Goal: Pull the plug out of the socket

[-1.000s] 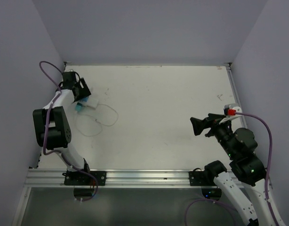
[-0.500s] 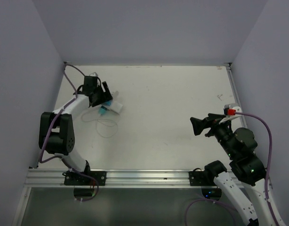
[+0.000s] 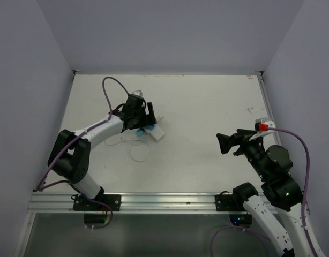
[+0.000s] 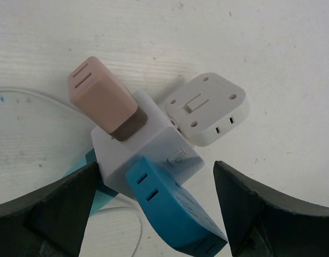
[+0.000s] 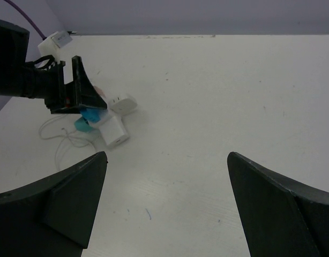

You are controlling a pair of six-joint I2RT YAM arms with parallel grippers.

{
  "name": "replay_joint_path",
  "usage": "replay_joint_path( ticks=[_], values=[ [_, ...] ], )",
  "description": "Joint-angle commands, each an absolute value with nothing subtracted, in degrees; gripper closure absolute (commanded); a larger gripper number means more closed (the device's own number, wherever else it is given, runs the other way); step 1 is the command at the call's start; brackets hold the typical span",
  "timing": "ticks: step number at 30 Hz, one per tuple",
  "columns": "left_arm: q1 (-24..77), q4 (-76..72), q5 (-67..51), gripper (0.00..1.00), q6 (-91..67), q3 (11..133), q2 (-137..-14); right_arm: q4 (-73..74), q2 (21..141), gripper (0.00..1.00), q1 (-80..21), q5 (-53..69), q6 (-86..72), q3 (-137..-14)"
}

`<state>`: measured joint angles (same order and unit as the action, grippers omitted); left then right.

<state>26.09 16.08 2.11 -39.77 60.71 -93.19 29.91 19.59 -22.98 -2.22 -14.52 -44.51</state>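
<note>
Over socket (image 4: 148, 155), left pincer (image 4: 154, 209) agape

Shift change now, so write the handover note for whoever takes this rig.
Left gripper: fingers open on either side of the socket, not closed on it.
Right gripper: open, empty, far from the cluster.
Socket lies on the table left of centre with the pink plug, blue plug and a white square plug all seated.
Done: nothing pulled.
Left: grip the socket, pull a plug off.

White socket (image 4: 154, 152); pink plug (image 4: 103, 99), blue plug (image 4: 172, 211).
</note>
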Motion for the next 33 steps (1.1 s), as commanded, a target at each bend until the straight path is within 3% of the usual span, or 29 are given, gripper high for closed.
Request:
replay_joint_path(
  ticks=[1, 10, 22, 33],
  values=[
    [30.9, 18.5, 5.3, 0.08, -41.2, 63.8, -92.8, 28.7, 19.3, 0.01, -23.3, -3.3, -14.3, -44.6],
    [35.3, 19.4, 6.4, 0.01, -37.5, 66.8, -89.7, 29.5, 19.7, 0.01, -23.3, -3.7, -14.1, -45.0],
    [36.1, 15.5, 13.4, 0.0, -13.6, 62.8, -79.5, 34.1, 22.1, 0.01, -23.3, -3.4, -15.0, -48.3],
    [36.1, 4.1, 6.8, 0.0, -0.6, 47.6, -68.1, 30.4, 24.5, 0.01, -23.3, -0.3, -14.0, -48.6]
  ],
)
